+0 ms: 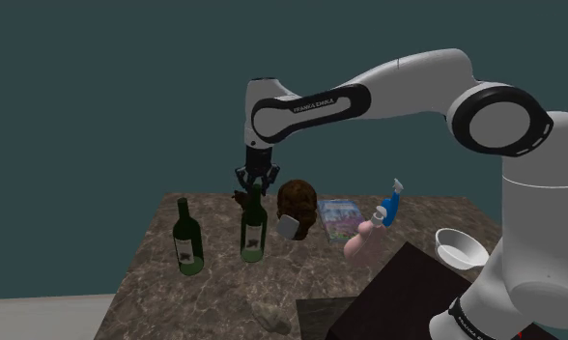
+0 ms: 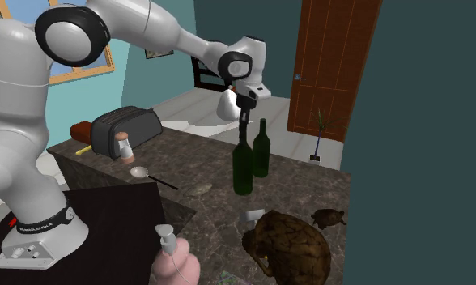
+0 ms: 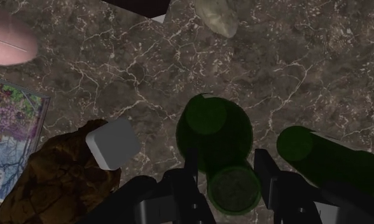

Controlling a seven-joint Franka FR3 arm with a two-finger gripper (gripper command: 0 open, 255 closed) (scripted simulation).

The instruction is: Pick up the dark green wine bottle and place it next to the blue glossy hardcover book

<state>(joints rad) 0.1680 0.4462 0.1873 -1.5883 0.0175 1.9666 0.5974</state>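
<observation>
Two dark green wine bottles stand upright on the marbled table. My gripper (image 1: 258, 185) is over the one (image 1: 253, 230) nearer the book, open, with a finger on each side of its neck. In the wrist view the bottle's mouth (image 3: 233, 186) lies between the fingers (image 3: 191, 167), and the gripper (image 3: 228, 167) has not clasped it. The second exterior view has the gripper (image 2: 244, 120) at the top of that bottle (image 2: 243, 168). The other bottle (image 1: 186, 238) (image 2: 261, 151) (image 3: 325, 159) stands close beside it. The blue book (image 1: 340, 217) (image 3: 11, 137) lies flat beyond a brown lump.
A brown lumpy object (image 1: 298, 198) (image 2: 289, 247) and a small grey block (image 3: 112, 143) sit between bottle and book. A pink spray bottle (image 1: 374, 230), a white bowl (image 1: 459, 247), a small turtle (image 2: 328, 217), a toaster (image 2: 125, 129) and a ladle (image 2: 143, 172) share the table.
</observation>
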